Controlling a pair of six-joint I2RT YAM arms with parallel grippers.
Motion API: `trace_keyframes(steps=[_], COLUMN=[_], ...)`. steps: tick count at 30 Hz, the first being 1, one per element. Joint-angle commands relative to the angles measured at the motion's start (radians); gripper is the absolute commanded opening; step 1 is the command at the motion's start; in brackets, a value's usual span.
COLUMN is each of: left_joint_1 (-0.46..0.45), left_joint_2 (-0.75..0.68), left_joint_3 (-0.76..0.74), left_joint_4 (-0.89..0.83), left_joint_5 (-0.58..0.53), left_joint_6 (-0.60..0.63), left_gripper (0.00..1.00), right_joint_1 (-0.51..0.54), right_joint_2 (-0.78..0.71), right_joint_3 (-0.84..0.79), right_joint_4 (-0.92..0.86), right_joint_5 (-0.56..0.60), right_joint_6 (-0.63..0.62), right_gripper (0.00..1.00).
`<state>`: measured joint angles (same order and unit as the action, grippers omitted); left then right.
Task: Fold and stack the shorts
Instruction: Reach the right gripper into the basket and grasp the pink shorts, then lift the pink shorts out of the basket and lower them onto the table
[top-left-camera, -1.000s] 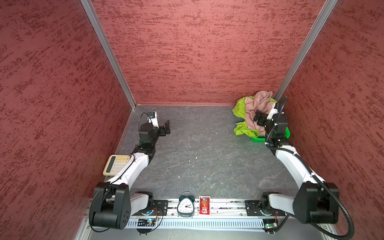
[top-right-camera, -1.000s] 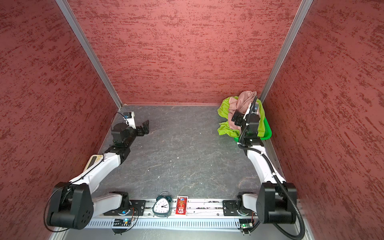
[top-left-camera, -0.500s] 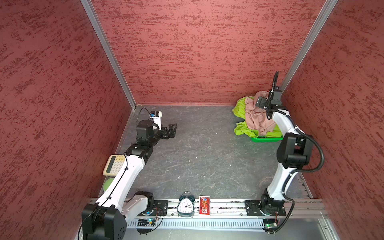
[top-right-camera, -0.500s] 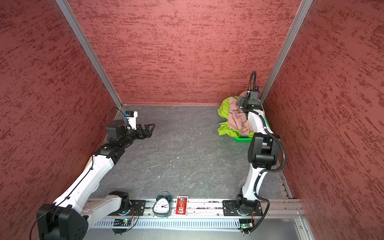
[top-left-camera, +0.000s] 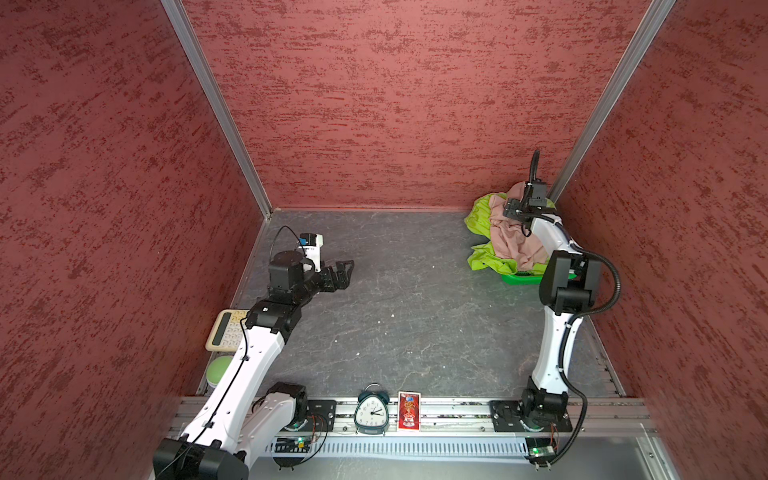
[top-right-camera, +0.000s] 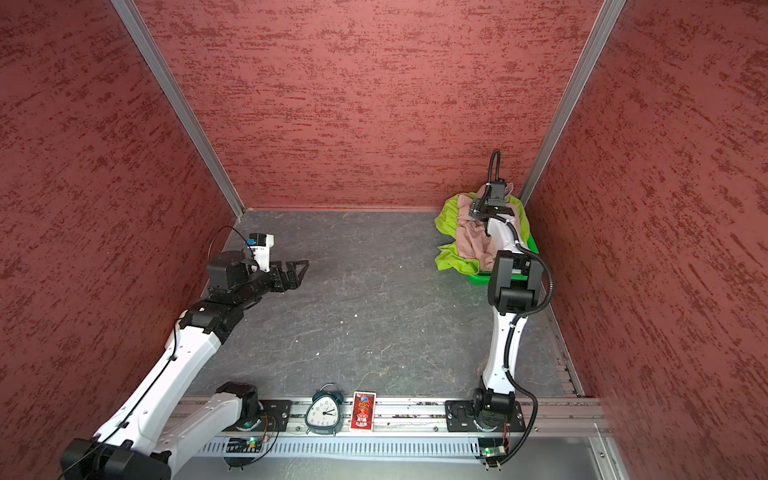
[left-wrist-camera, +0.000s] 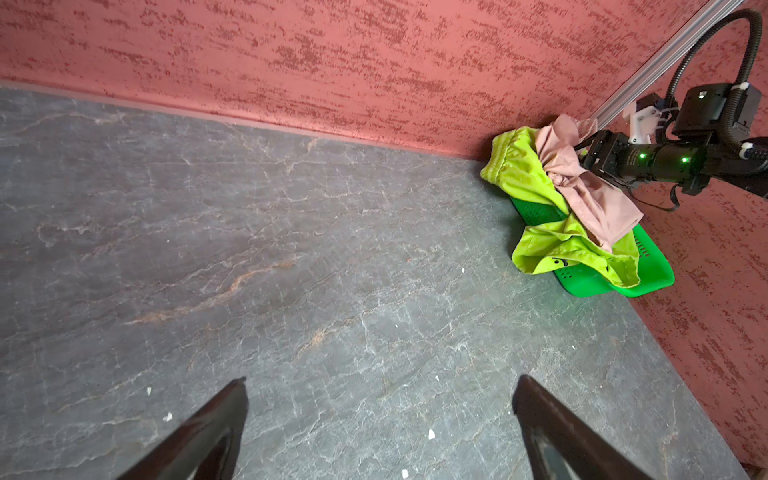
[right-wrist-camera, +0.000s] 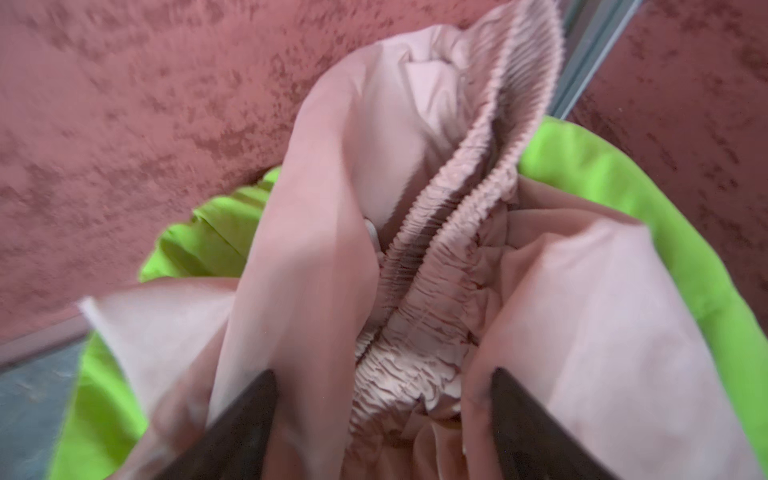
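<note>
My right gripper has its jaws apart astride the waistband of the pink shorts, heaped on the lime shorts in the basket at the desk's far right corner; I'd sink deeper and pinch elastic only; the left gripper gapes empty.

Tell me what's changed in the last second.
Right gripper swung down and over, now straddling the pink shorts waistband, not visibly clamped. Left gripper edged toward the middle, open. Green shorts, basket, clock unmoved.
</note>
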<state>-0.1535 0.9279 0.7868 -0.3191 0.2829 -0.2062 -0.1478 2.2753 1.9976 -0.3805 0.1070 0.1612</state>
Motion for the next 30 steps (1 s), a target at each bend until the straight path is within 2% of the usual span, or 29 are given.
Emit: trace_keyframes(steps=[1, 4, 5, 9, 13, 19, 22, 26, 30], left_joint_1=[-0.004, -0.005, -0.004, -0.004, -0.005, -0.005, -0.005, -0.006, -0.005], left_joint_2=[-0.001, -0.001, -0.001, 0.003, 0.015, 0.012, 0.012, 0.001, -0.036], left_joint_3=[0.003, -0.001, -0.001, -0.006, 0.002, 0.012, 0.023, 0.038, 0.046], left_joint_4=[-0.027, -0.021, -0.019, 0.001, 0.0, 0.013, 0.013, 0.008, 0.0], left_joint_5=[-0.006, -0.007, -0.007, 0.008, 0.019, 0.025, 0.039, 0.061, 0.055], left_joint_6=[-0.002, -0.007, -0.01, -0.016, -0.016, -0.024, -0.027, -0.029, -0.011], left_gripper=[0.99, 0.99, 0.99, 0.99, 0.99, 0.99, 0.99, 0.99, 1.0], right_joint_1=[-0.002, -0.002, -0.002, -0.001, 0.002, 0.071, 0.104, 0.137, 0.226], right_joint_2=[0.003, -0.045, -0.069, -0.193, -0.329, -0.488, -0.519, -0.515, -0.513], right_joint_3=[0.076, 0.083, 0.082, 0.034, -0.02, 0.013, 0.126, 0.349, 0.52], right_joint_4=[-0.03, -0.026, -0.024, 0.011, 0.048, 0.023, -0.023, -0.128, -0.173], right_joint_5=[-0.065, -0.075, -0.074, -0.106, -0.207, -0.316, -0.403, -0.423, -0.471], right_joint_6=[0.007, 0.004, 0.004, 0.006, 0.01, -0.041, -0.064, -0.067, -0.088], right_gripper=[0.39, 0.04, 0.0, 0.0, 0.0, 0.0, 0.0, 0.0, 0.0])
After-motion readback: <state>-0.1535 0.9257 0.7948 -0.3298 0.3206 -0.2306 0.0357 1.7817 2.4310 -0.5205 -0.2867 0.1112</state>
